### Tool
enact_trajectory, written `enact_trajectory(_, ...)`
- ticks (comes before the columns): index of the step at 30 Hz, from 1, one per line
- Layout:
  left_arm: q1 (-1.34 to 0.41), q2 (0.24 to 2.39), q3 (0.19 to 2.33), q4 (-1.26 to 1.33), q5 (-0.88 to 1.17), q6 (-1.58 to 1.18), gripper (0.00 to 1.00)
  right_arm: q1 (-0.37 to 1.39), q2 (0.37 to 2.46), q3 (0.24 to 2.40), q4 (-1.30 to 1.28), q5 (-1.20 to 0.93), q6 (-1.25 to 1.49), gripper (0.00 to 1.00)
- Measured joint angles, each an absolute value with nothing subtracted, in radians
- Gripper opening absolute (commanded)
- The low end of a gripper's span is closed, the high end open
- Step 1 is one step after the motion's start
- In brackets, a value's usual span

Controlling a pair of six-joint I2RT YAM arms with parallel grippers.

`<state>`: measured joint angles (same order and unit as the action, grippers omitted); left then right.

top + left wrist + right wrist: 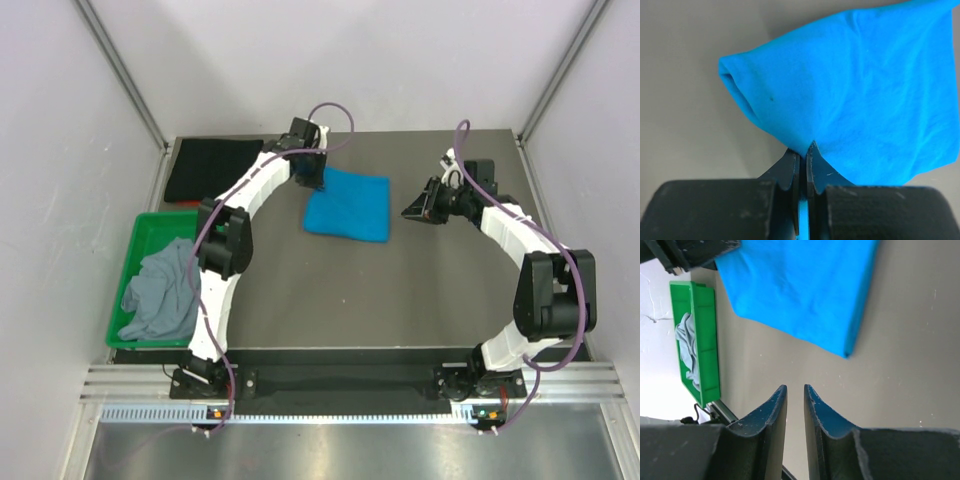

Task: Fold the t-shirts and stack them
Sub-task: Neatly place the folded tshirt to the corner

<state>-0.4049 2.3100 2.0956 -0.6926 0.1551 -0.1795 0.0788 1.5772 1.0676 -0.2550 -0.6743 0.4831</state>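
Left end effector [803,148] tight on blue t-shirt [855,90] edge

No text, label, brand, number or sign can be read on anything here.

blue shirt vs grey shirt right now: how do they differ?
The blue shirt is folded and held up over the table; the grey shirt sits crumpled in the green bin. The left end effector pinches the blue shirt at its edge; nothing touches the grey shirt. Both are soft cloth, and neither is stacked yet.
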Motion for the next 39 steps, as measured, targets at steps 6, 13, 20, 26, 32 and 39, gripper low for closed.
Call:
enact_trajectory(6,-0.353,2.280,2.123,-0.767,0.071,-0.048,0.00,0.079,1.577,1.068,-0.254,-0.677,0.494,0.21)
enact_trajectory(13,-0.282,2.230,2.147,-0.808,0.015,0.118,0.00,0.079,1.573,1.067,-0.215,-0.682,0.518,0.21)
enact_trajectory(20,-0.191,2.210,2.222,-0.825,-0.017,0.245,0.00,0.079,1.573,1.067,-0.202,-0.686,0.521,0.21)
enact_trajectory(26,-0.132,2.172,2.223,-0.834,-0.024,0.381,0.00,0.080,1.593,1.070,-0.194,-0.697,0.521,0.21)
enact_trajectory(32,-0.128,2.147,2.223,-0.834,-0.025,0.445,0.00,0.082,1.655,1.156,-0.226,-0.701,0.485,0.22)
enact_trajectory(39,-0.109,2.121,2.224,-0.831,-0.052,0.504,0.00,0.082,1.660,1.173,-0.227,-0.701,0.463,0.22)
